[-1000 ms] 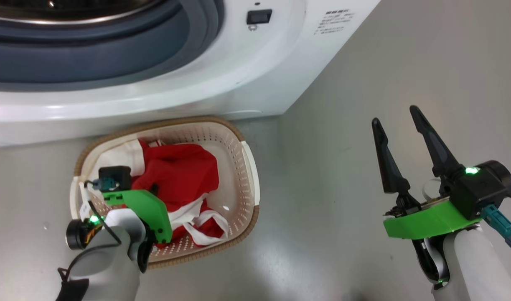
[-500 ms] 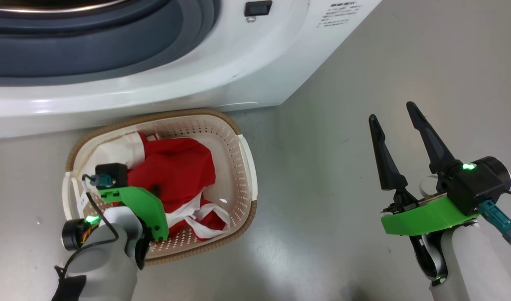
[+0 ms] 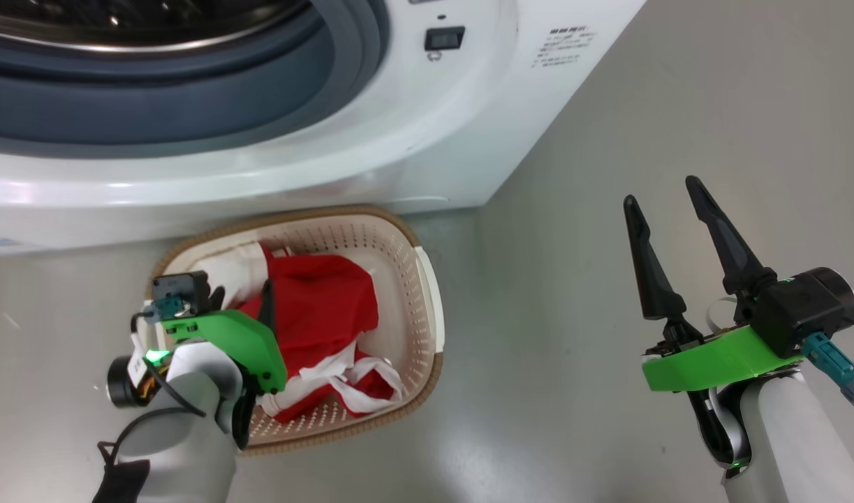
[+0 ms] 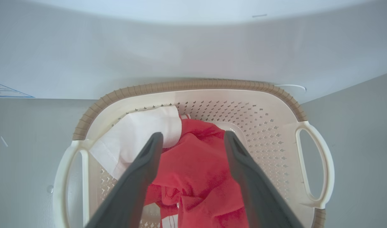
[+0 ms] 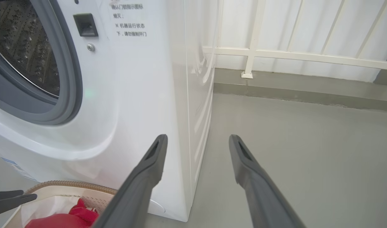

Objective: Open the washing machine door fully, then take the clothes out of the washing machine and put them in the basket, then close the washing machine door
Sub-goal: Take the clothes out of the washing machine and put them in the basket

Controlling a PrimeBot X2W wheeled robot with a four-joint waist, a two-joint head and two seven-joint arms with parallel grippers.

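- charcoal fingers (image 4: 139, 177) of the left gripper (image 4: 193, 136) stand spread wide over the basket with nothing pinched between them. whether the tips brush the fabric i can't quite tell.
- just beneath them the clothes (image 4: 196, 177) lie heaped in red, and a white cloth (image 4: 142, 133) rests against the wall of the basket (image 4: 187, 85).
- the basket sits on the floor (image 3: 608, 105), tight against the foot of the washing machine (image 3: 427, 126), below its grey rubber ring (image 3: 189, 91).
- well off to the side, the right gripper (image 3: 661, 192) hangs over the floor, its fingers parted too and holding nothing.
- to my eye the drop-into-the-basket step is at its end.
- the next move calls for lifting the left arm straight up so no cloth snags, then checking the drum (image 5: 25, 47). the slice i can see looks like bare steel, so shutting the washing machine door would follow.
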